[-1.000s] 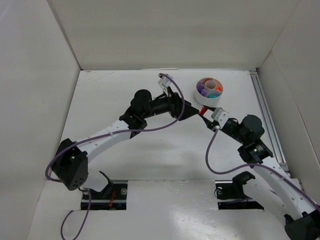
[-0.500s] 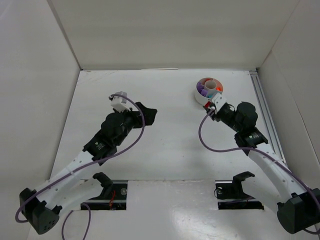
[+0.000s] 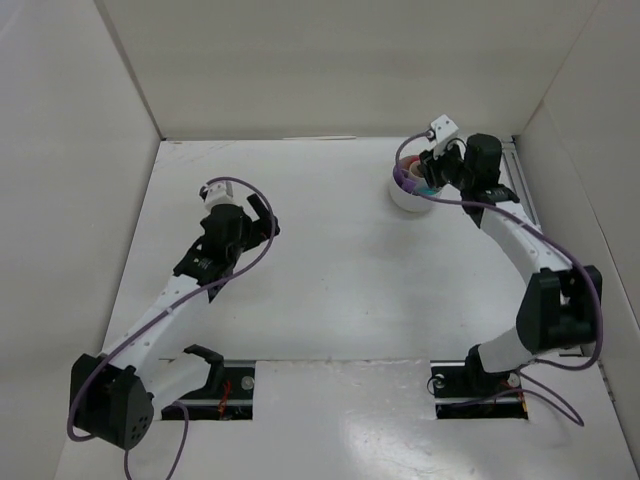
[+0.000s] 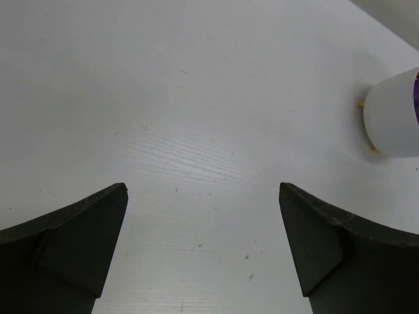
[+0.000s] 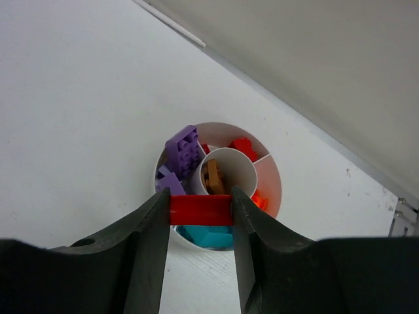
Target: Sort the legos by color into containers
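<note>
Tub (image 3: 405,198): far right corner of table (image 4: 196,98); purple, teal, orange, red, brown legos (image 5: 182,147) inside.
Right pincer (image 5: 200,207): clenched on red brick (image 5: 200,211), just above tub.
Left pincer (image 4: 203,188): released, empty, above table's left side.
Remaining: probably only dropping red brick into red wedge.

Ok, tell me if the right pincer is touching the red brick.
Touching. The right wrist view shows the red brick squeezed inside the right pincer, flush against it on both sides with no gap.
</note>
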